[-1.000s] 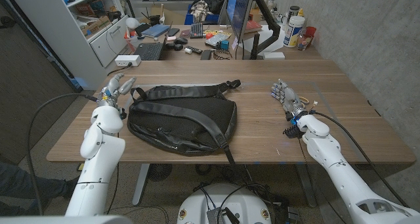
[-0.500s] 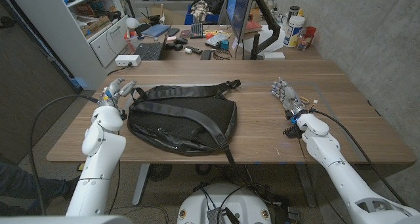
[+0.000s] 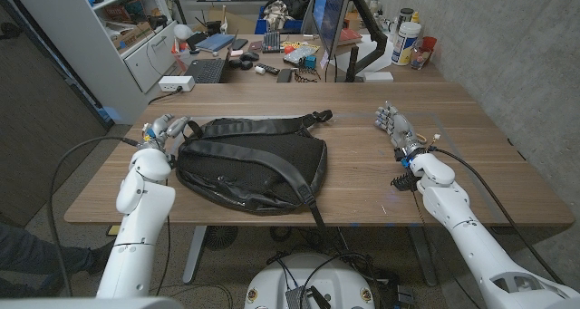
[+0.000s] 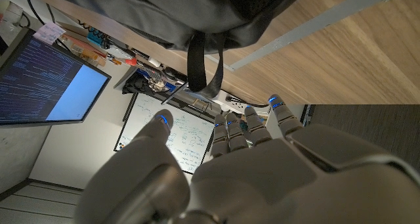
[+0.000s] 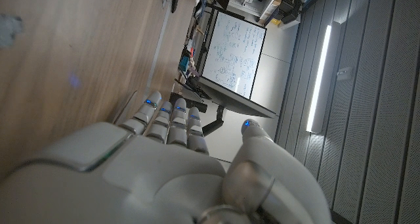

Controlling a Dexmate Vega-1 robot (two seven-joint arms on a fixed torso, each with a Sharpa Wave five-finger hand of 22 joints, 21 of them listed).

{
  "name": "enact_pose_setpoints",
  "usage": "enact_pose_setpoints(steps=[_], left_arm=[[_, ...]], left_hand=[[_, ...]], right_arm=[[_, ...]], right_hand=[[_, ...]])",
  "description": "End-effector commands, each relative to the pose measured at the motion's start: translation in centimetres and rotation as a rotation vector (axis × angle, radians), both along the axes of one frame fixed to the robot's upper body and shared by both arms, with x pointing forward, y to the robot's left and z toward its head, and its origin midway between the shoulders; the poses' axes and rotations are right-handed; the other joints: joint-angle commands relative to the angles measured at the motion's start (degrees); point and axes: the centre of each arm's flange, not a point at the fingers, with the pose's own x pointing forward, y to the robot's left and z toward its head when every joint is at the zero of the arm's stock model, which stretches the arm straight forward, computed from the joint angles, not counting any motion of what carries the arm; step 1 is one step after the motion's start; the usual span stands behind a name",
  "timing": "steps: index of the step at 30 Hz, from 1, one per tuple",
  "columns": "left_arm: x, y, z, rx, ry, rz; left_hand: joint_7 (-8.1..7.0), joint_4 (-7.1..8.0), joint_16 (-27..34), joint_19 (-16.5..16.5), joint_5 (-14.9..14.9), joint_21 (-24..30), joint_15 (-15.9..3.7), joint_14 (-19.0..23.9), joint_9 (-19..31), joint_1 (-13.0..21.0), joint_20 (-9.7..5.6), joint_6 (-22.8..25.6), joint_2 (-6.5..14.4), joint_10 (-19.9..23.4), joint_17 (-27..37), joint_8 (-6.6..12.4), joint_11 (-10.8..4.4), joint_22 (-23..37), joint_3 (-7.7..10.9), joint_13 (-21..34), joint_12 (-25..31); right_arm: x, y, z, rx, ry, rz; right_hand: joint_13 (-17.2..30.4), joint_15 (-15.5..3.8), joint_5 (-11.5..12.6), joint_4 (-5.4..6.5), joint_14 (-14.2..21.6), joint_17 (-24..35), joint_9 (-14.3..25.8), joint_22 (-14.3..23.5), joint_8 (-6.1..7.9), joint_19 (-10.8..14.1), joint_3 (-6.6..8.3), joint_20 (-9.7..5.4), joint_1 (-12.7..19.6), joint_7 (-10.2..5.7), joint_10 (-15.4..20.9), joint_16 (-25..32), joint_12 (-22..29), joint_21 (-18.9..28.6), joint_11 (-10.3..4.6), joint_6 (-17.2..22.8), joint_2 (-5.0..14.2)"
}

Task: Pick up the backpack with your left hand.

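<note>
A black backpack (image 3: 254, 163) lies flat in the middle of the wooden table (image 3: 362, 200), its straps trailing toward the front edge and its top handle loop (image 3: 188, 129) at its left end. My left hand (image 3: 165, 129) hovers just left of that loop, fingers apart, holding nothing. In the left wrist view the left hand (image 4: 223, 158) faces the loop (image 4: 199, 65) with the backpack (image 4: 197, 14) beyond it, a gap between them. My right hand (image 3: 395, 128) hovers over the table's right side, fingers extended, holding nothing; the right wrist view shows the right hand (image 5: 164, 158) over bare wood.
Behind the table stands a second desk with a monitor (image 3: 330, 14), a laptop (image 3: 207, 70), bottles (image 3: 408, 42) and clutter. A white shelf unit (image 3: 127, 28) stands at the back left. Bare wood lies between the backpack and my right hand.
My left hand has moved slightly right and nearer the backpack's handle loop. The right hand has barely shifted.
</note>
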Motion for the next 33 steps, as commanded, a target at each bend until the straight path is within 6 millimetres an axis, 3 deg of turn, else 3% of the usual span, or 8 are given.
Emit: enact_pose_setpoints(steps=[1, 33], left_arm=[[0.6, -0.3, -0.7, -0.034, 0.004, -0.022], [3.3, -1.6, -0.9, -0.027, 0.097, -0.066]], left_hand=[[-0.49, -0.17, 0.2, 0.39, 0.11, 0.29, 0.08, 0.49, 0.35, 0.0, 0.3, 0.0, -0.47, 0.29, 0.26, -0.08, -0.09, 0.09, -0.19, 0.13, -0.08], [-0.76, -0.35, 0.31, 1.46, 0.11, 0.16, 0.27, 1.39, 0.39, 0.12, 0.59, 0.94, -0.68, 0.89, 0.33, 0.2, 0.21, 0.1, -0.35, 0.18, 0.1]], right_arm=[[-0.4, 0.0, 0.3, 0.005, -0.021, -0.002], [-1.0, 0.0, -0.4, 0.035, -0.037, 0.012]], right_hand=[[0.13, 0.13, 0.11, -0.46, 0.55, 0.08, 0.05, 0.11, 0.14, 0.52, 0.12, -0.02, -0.12, -0.05, 0.64, -0.17, 0.34, -0.24, -0.06, 0.56, 0.4], [0.14, 0.2, 0.12, -0.62, 0.93, 0.08, 0.06, 0.14, 0.14, 0.8, -0.01, 0.03, -0.23, -0.25, 1.12, -0.24, 0.36, -1.09, -0.15, 0.88, 0.4]])
